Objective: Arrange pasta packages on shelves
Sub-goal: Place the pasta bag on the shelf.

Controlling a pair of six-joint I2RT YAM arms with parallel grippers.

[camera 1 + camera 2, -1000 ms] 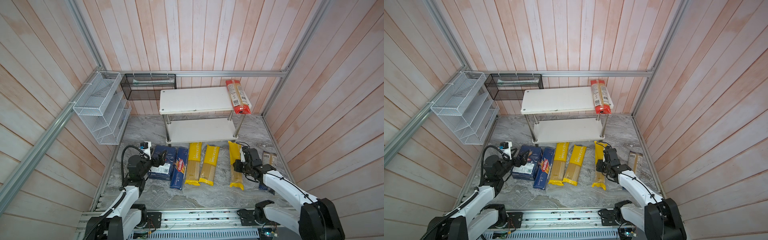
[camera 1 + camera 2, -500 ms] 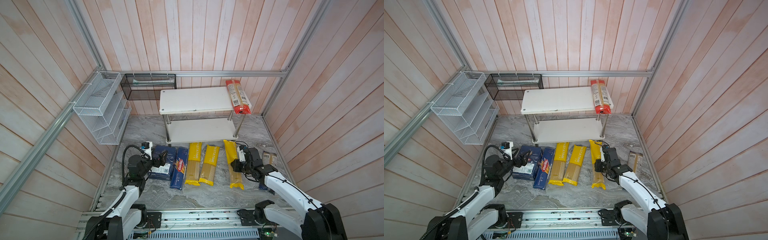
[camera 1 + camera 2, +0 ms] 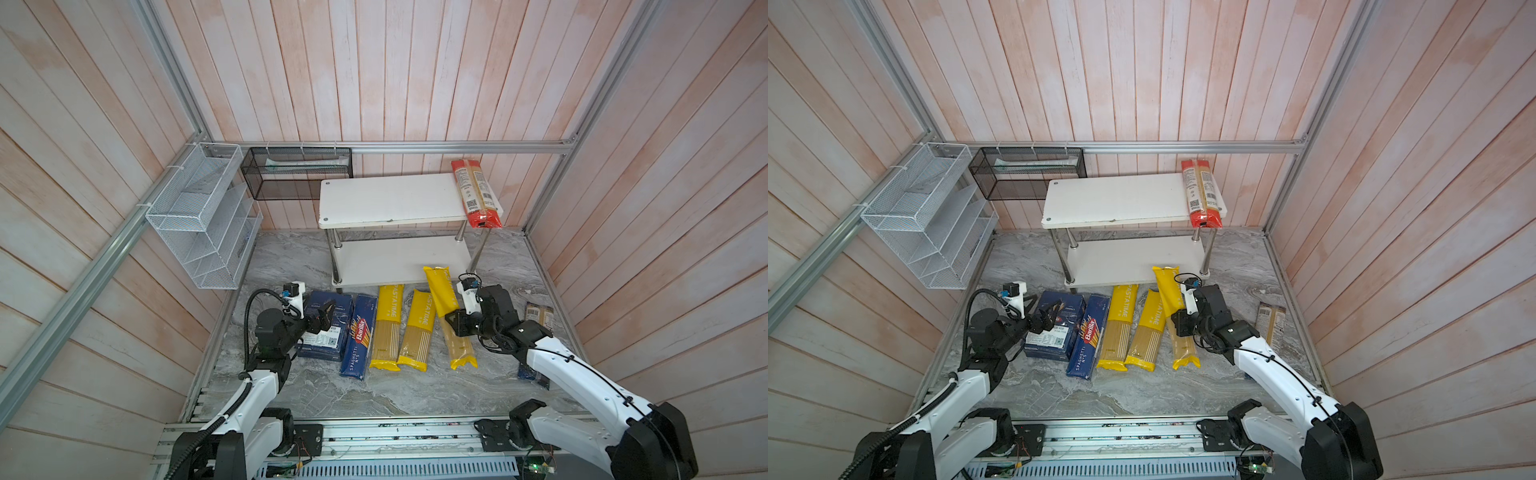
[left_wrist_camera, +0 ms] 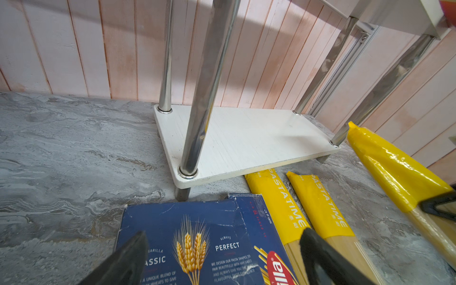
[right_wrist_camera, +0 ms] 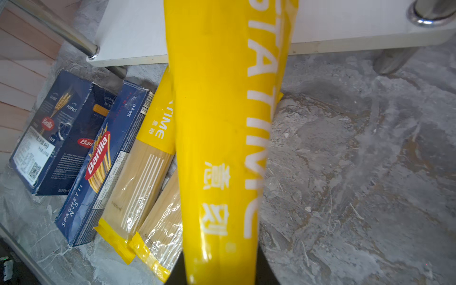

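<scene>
One-handed: grips yellow PASTATIME bag (image 3: pixel 440 295) mid-length in shut right pincer (image 3: pixel 452 325), tip ahead by lower shelf (image 3: pixel 395 257). Holds left pincer (image 3: pixel 325 316) agape above Barilla box (image 3: pixel 336 336). Likely light, slick, brittle inside; best pinched mid-length.

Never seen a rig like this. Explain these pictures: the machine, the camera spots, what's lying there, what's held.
It is a robot with two white arms, each ending in a two-finger gripper. Two pictures look down on the whole scene; the other two come from a camera on each wrist. On the grey table stands a white two-tier rack, a red-ended bag on top. In front lie a wide blue box, a blue Barilla pack, two yellow bags, and a dark-ended bag by the right arm. The right gripper is shut on a third yellow bag, tilted toward the lower board. The left gripper hangs open over the wide blue box.
</scene>
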